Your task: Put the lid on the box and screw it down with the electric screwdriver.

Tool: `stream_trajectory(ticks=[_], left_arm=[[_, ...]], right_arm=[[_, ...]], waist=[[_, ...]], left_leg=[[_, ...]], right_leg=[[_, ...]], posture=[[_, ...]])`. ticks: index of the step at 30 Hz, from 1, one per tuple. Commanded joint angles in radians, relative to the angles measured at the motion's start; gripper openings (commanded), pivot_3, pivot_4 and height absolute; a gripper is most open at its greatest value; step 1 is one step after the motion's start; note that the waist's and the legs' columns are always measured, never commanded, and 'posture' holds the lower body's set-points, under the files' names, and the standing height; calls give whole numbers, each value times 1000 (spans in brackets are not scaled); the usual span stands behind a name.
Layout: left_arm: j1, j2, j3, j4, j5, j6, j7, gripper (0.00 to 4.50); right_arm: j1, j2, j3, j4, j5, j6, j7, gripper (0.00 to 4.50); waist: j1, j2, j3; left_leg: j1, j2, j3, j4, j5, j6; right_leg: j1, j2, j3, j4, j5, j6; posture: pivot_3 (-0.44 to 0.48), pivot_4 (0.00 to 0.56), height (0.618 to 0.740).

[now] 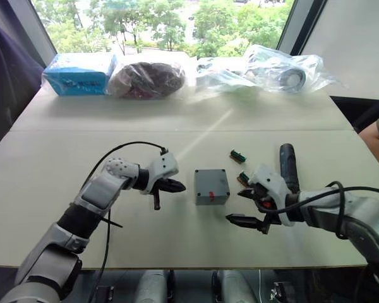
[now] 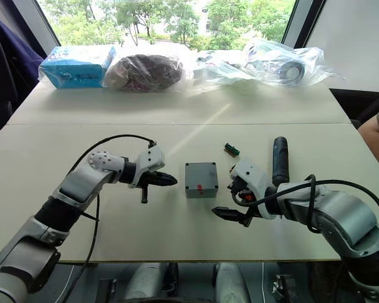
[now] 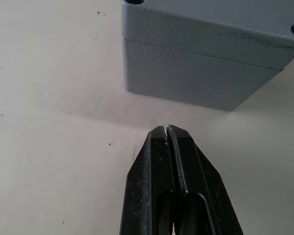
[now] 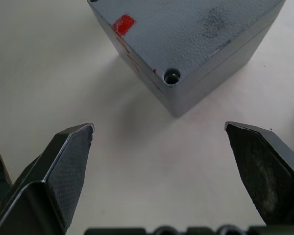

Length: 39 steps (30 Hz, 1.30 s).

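The grey box (image 1: pixel 211 187) stands mid-table with the lid (image 4: pixel 186 29) lying flat on top; a seam runs between them, and a red mark and an open corner screw hole show on the lid. My left gripper (image 1: pixel 179 186) is shut and empty, its tips pointing at the box's left wall (image 3: pixel 196 78) a short gap away. To the right of the box my right gripper (image 1: pixel 235 206) is open and holds nothing, its fingers (image 4: pixel 71 161) spread wide and facing the box's corner. The black electric screwdriver (image 1: pixel 288 165) lies on the table behind my right gripper.
Two small green-brown parts (image 1: pixel 237 154) (image 1: pixel 243 177) lie between the box and the screwdriver. A blue carton (image 1: pixel 79 72) and several plastic bags (image 1: pixel 278 69) line the far edge. A person's arm (image 1: pixel 376 139) shows at the right edge.
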Motion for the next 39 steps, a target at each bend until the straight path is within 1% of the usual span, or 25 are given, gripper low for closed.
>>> stream_trajectory(ticks=[1, 4, 9, 12, 17, 20, 23, 28, 32, 34, 36, 39], left_arm=[[-32, -32, -14, 1, 19, -21, -3, 0], [-45, -43, -28, 5, 32, -37, -19, 0], [-73, -67, -41, 44, 66, -63, -18, 0], [-95, -89, -34, 88, 86, -79, -7, 0], [-112, -100, -20, 139, 109, -107, -2, 0], [-115, -88, -14, 153, 122, -118, -4, 0], [-108, -53, 1, 142, 125, -108, -15, 0], [-65, 55, -9, 75, 143, -110, -72, 0], [-26, 108, -16, -14, 107, -69, -133, 0], [-3, 118, -28, -66, 92, -44, -159, 0], [9, 112, -34, -91, 91, -27, -156, 0], [11, 71, -44, -107, 91, -11, -137, 0]], right_arm=[[-39, 36, 45, 16, -48, -39, -3, 4479], [-47, 78, 50, 34, -43, -37, 1, 4479], [-54, 124, 43, 2, 8, 4, 17, 4479], [-61, 180, 1, -6, 89, 53, 18, 4479], [-74, 216, -39, -18, 140, 111, -10, 4479], [-67, 184, -51, -40, 143, 120, -9, 4479], [-56, 91, -41, -70, 96, 79, 28, 4479], [-65, -43, -4, -37, -8, -32, 101, 4479], [-88, -44, 61, 45, -111, -128, 117, 4479], [-99, -29, 103, 79, -154, -169, 127, 4479], [-105, -14, 129, 100, -183, -197, 138, 4479], [-114, 9, 164, 117, -217, -223, 153, 4479]], waist=[[0, 0, 0], [1, 0, 0], [0, 0, 0], [-1, 0, 0], [1, 0, 0], [1, -1, 0], [0, -1, 0], [-8, -1, 0], [-7, -1, 0], [-6, -1, 0], [0, -1, 0], [3, -1, 0]], left_leg=[[0, 0, 0, 0, 0, 0], [0, 0, 0, 0, 0, 0], [0, 0, 0, 0, 0, 0], [0, 0, 0, 0, 0, 0], [0, 0, 0, 0, 0, 0], [0, 0, 0, 0, 0, 0], [0, 0, 0, 0, 0, 0], [0, 1, 0, 0, 0, 0], [0, 1, 0, 0, 0, 0], [0, 1, 0, 0, 0, 0], [0, 1, 0, 0, 0, 0], [0, 0, 0, 0, 0, 0]], right_leg=[[0, 0, 0, 0, 0, 0], [0, 0, 0, 0, 0, 0], [0, 0, 0, 0, 0, 0], [0, 1, 0, 0, 0, 0], [0, 1, 0, 1, 0, 0], [0, 0, 0, 1, 0, 0], [0, 0, 0, 1, 0, 0], [-1, 1, 0, 1, 0, 0], [-1, 1, 0, 1, 0, 0], [-1, 1, 0, 1, 0, 0], [-1, 1, 0, 1, 0, 0], [0, 1, 0, 1, 0, 0]], posture=[[0, 150, 740], [0, 150, 740], [0, 150, 740], [0, 150, 740], [0, 150, 740], [0, 150, 740], [0, 150, 740], [0, 150, 740], [0, 150, 740], [0, 150, 740], [0, 150, 740], [0, 150, 740]])
